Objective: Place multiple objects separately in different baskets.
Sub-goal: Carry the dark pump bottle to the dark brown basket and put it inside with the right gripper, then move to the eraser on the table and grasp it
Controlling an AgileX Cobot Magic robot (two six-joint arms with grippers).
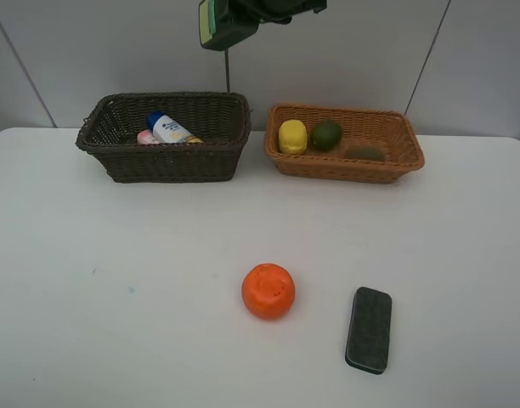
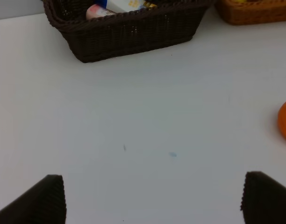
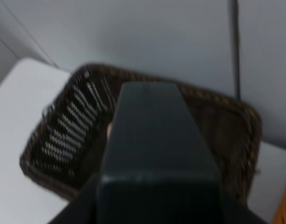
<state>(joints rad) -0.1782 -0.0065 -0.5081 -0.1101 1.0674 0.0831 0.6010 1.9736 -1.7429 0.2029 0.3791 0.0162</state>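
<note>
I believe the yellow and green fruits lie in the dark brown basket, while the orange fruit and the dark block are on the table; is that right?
Not quite: the yellow fruit and the green fruit lie in the light orange-tan basket, not the dark brown basket, as the exterior high view shows. The orange fruit and the dark block are on the table.

Soft even light; the dark basket is blurred only in the right wrist view.
</note>
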